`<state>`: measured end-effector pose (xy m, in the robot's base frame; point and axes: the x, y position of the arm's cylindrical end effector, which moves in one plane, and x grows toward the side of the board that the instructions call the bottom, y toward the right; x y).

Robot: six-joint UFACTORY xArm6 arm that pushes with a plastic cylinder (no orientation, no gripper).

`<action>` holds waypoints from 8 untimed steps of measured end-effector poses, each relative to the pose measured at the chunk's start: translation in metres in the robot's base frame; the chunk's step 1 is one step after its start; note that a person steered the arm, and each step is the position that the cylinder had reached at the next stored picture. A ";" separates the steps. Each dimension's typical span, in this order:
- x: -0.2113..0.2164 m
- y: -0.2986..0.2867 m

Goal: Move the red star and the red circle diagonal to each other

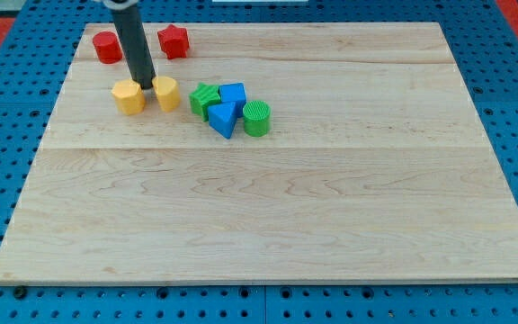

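The red circle (107, 47) lies at the view's top left of the wooden board (268, 207). The red star (174, 40) lies to its right, level with it, with a gap between them. My rod comes down through that gap from the top. My tip (146, 85) rests below both red blocks, between two yellow blocks, apart from the red ones.
A yellow block (129, 96) sits just left of my tip and another yellow block (165, 93) just right. Further right is a cluster: a green star (203, 98), a blue cube (233, 94), a blue triangle (224, 118), a green cylinder (257, 118).
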<state>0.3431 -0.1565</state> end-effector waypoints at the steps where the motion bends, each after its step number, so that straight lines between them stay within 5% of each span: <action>1: -0.001 -0.024; 3: -0.059 -0.103; 5: -0.091 -0.122; 6: -0.107 -0.084; 7: -0.099 0.014; 8: -0.062 0.060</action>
<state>0.2813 -0.0963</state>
